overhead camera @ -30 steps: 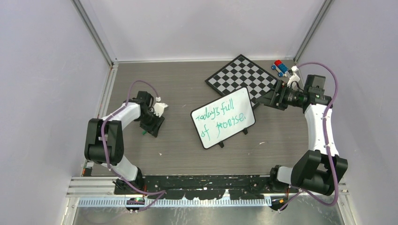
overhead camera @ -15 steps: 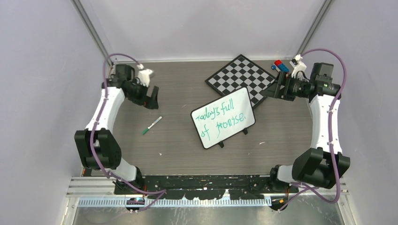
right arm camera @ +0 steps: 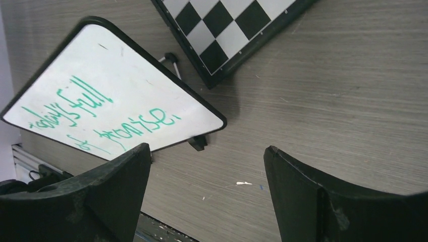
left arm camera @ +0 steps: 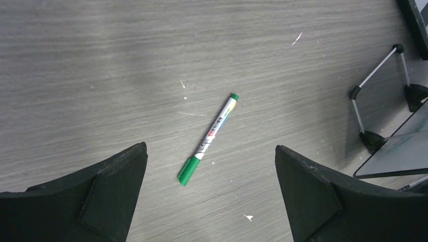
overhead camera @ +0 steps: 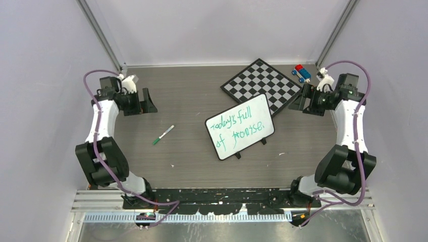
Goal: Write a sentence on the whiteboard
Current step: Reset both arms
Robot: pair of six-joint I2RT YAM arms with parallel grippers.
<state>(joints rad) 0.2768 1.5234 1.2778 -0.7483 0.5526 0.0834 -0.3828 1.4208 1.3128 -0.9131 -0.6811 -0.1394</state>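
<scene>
Whiteboard (overhead camera: 240,126): centre-right of table (overhead camera: 192,96), tilted on small black feet; white face, rounded corners, thin dark rim; far corner near chessboard (overhead camera: 261,83) edge.
Sentence (overhead camera: 238,129): green handwriting, two lines.
Left gripper (overhead camera: 147,102): far-left, jaws wide, holding nothing; well apart from whiteboard.
Right gripper (overhead camera: 301,102): far-right, jaws wide, holding nothing; beside chessboard corner.
Marker (left arm camera: 208,139): slim, green-capped, flat on grey woodgrain; open room on every side.

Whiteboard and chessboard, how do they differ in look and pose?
The whiteboard is white with a green sentence; the chessboard is black-and-white checks. The whiteboard has rounded corners and stands raised on small black feet; the chessboard has sharp corners and lies flat on the table. Both are dark-edged boards set askew.
</scene>
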